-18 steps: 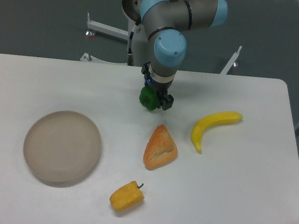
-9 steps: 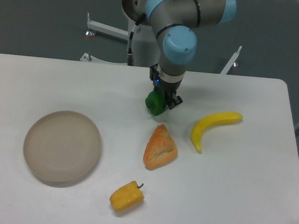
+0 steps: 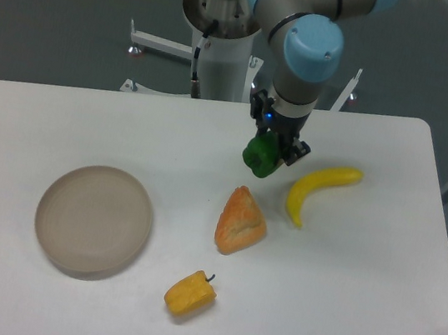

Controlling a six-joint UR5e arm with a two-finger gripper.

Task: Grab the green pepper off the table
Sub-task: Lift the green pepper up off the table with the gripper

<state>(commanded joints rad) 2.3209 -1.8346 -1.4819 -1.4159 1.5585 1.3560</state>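
The green pepper (image 3: 259,157) is small, glossy and dark green, and it hangs well above the white table (image 3: 87,126). My gripper (image 3: 272,152) points straight down and is shut on the pepper, which sticks out at its lower left. The black fingers are partly hidden behind the pepper. The pepper sits above the orange wedge and to the left of the banana.
An orange-pink wedge-shaped food piece (image 3: 240,220) lies just below the gripper. A yellow banana (image 3: 317,189) is to the right. A yellow pepper (image 3: 190,293) lies near the front. A round beige-grey plate (image 3: 94,219) sits at the left.
The arm has carried the green pepper to the right over the last second, from left of the wedge's tip to a spot nearer the banana. The other objects have not moved.
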